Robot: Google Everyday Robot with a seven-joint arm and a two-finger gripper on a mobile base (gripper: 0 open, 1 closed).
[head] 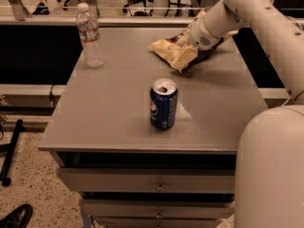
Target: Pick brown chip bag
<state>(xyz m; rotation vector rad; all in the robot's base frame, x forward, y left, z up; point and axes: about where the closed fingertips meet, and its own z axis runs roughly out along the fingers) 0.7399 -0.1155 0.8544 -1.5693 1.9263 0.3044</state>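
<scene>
The brown chip bag (172,54) is a crumpled pale yellow-tan bag with a dark brown part. It sits at the far right of the grey table (118,108). My gripper (191,41) reaches in from the upper right and is over the bag's middle, touching it. The white wrist covers the bag's brown part and the spot where gripper and bag meet. The bag's lower corner points toward the table's middle, with a shadow under it.
A blue soda can (163,103) stands open near the table's middle front. A clear water bottle (89,35) stands at the far left. My white arm (266,23) spans the right side and my base (270,175) fills the lower right. Drawers sit under the table front.
</scene>
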